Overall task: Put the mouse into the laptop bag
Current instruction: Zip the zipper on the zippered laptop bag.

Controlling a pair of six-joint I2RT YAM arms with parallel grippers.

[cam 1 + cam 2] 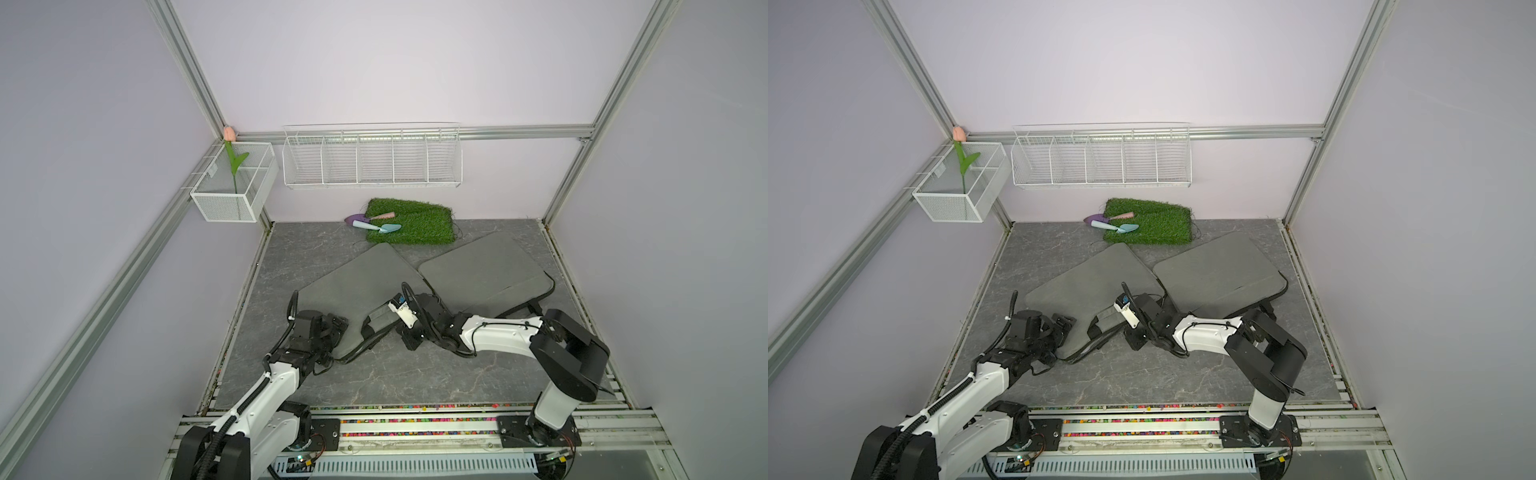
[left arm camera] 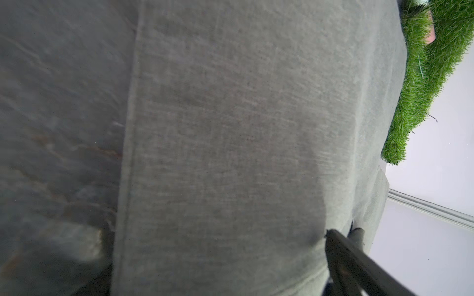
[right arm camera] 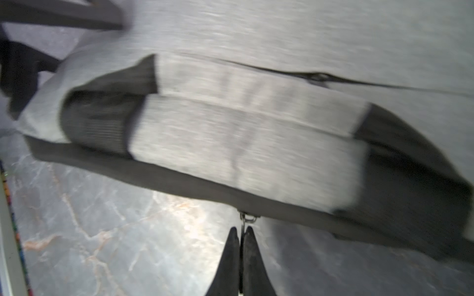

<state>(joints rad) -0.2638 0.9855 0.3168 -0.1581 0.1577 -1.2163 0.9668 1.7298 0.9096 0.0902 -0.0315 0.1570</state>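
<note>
Laptop bag [image 1: 357,278], grey fabric, black trim; right pincer [image 3: 241,232] pinching zipper pull [image 3: 246,218]

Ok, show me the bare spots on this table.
Widest: the front table strip, between front rail and left bag. Also the back-left corner, bordered by trowels and that bag. Crowded: the middle, with right bag, left hand, and right hand pinching the zipper pull.

Grass mat [image 1: 419,226] against back wall [image 1: 374,62]; purple trowel [image 1: 354,218], blue trowel [image 1: 390,228] overlapping edge.
</note>
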